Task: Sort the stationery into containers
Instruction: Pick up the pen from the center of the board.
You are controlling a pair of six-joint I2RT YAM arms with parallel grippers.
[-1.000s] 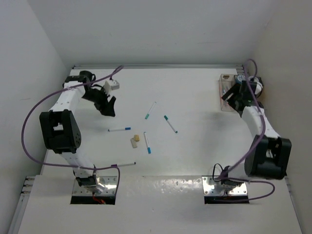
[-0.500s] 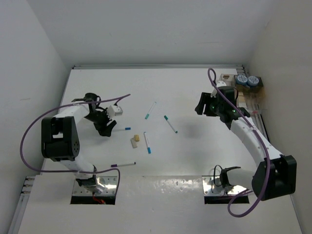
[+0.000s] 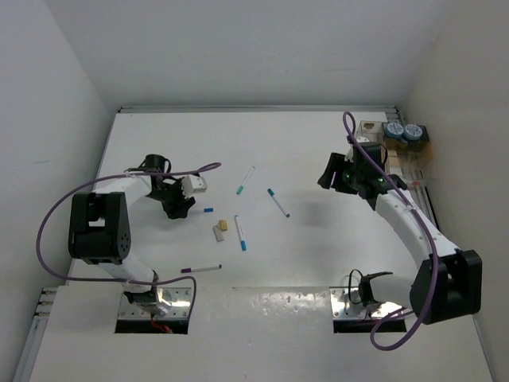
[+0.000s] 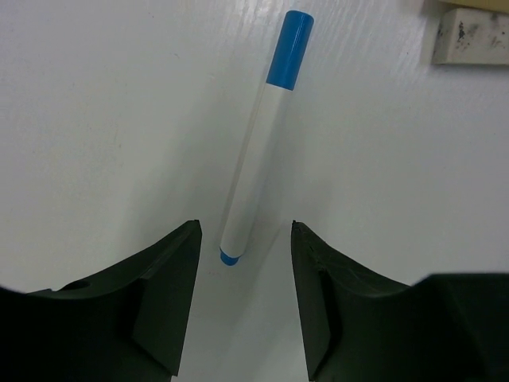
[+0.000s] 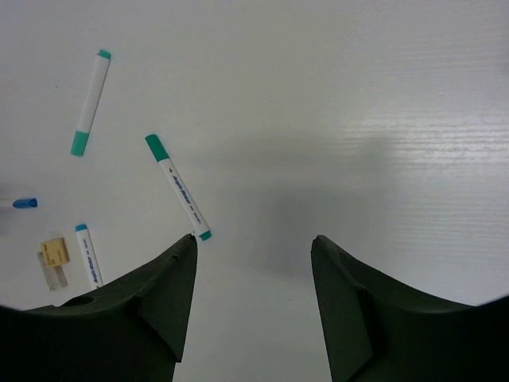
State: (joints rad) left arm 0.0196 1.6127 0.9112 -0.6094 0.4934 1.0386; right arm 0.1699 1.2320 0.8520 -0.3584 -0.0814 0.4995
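Left wrist view: the blue-capped pen (image 4: 256,151) lies flat on the white table (image 4: 95,95), its tail end between the spread fingers of the left gripper (image 4: 243,243), clear of both. The teal-capped pen (image 5: 178,188) before the parted right gripper (image 5: 253,251) carries print too small to read. The left arm crouches low at the left. The right arm reaches far, left of the containers (image 3: 371,130) in the far right corner.
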